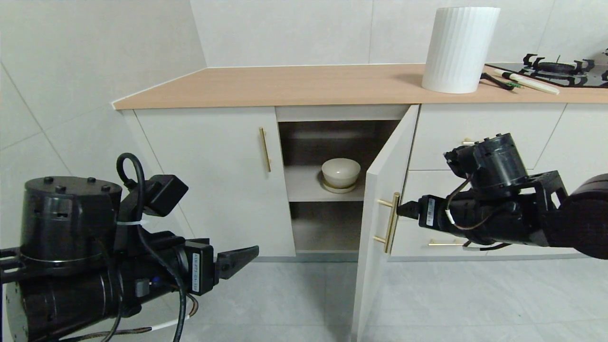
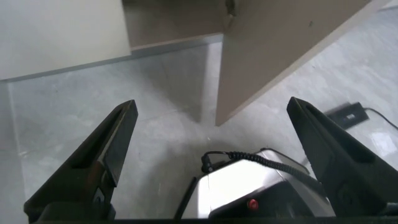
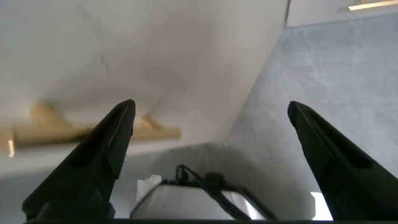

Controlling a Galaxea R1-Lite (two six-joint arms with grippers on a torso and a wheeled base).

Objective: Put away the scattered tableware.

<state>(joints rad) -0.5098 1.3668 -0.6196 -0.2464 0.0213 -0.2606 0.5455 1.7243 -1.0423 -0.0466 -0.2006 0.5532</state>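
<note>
A cream bowl (image 1: 340, 172) rests on a small plate (image 1: 338, 188) on the upper shelf inside the open cabinet (image 1: 327, 190). The cabinet door (image 1: 380, 199) stands swung out toward me, its gold handle (image 1: 392, 222) facing right. My right gripper (image 1: 403, 209) is level with that handle, its tip right beside it; in the right wrist view the gripper (image 3: 211, 109) is open, with the handle (image 3: 93, 132) close behind one finger. My left gripper (image 1: 248, 254) hangs low at the left over the floor, and it (image 2: 212, 104) is open and holds nothing.
On the wooden counter (image 1: 285, 85) stand a tall white ribbed container (image 1: 460, 47), a cream-handled utensil (image 1: 527, 82) and a gas hob (image 1: 560, 67). The left cabinet door (image 1: 213, 180) is closed. Drawers (image 1: 484, 128) lie behind the right arm. Tiled floor (image 1: 304, 304) spreads below.
</note>
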